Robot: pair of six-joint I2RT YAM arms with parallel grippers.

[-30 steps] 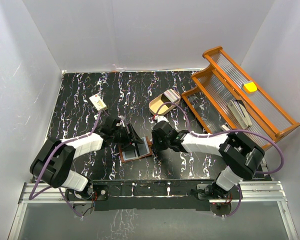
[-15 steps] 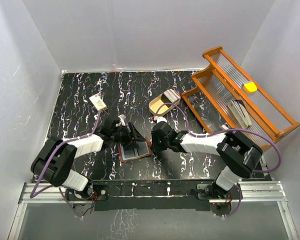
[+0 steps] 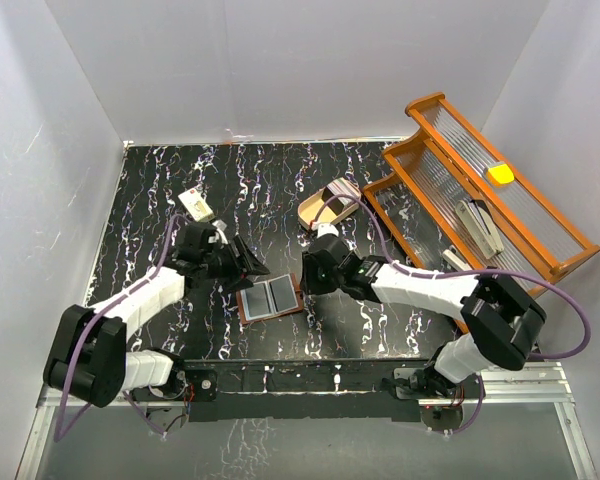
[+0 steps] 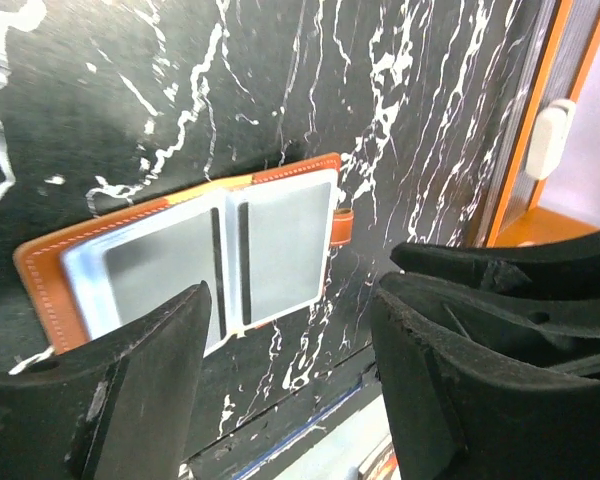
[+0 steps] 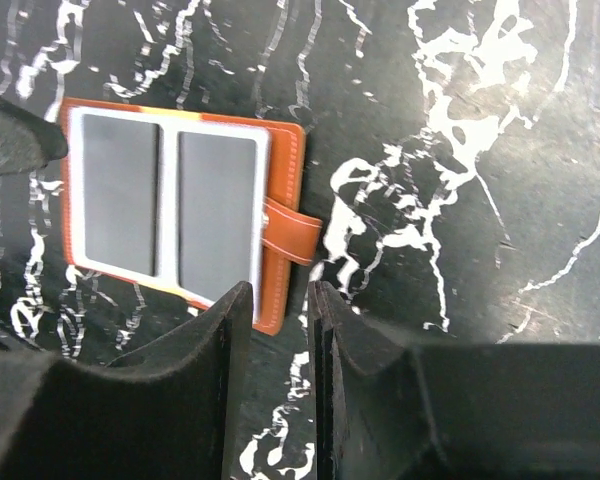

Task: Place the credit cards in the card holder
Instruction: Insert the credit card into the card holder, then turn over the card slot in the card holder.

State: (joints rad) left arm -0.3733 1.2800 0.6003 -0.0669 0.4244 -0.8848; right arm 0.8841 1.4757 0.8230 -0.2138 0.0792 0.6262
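While the card holder (image 3: 270, 298) is being presented open on the surface (image 3: 230, 180) for loading, left claw (image 4: 290, 300) is being held wide, right claw (image 5: 280, 300) narrow, both empty

Brown leather card holder (image 3: 270, 298) lies spread open and flat; two grey-blue pockets face up.

A black, white-veined table (image 3: 160, 190) is seen. A small cream block (image 3: 195, 204) is placed at ten o'clock, a beige oval tray (image 3: 307, 213) at one o'clock, and an orange ribbed rack (image 3: 420, 170) at two o'clock, on which a yellow piece (image 3: 499, 174) is rested.
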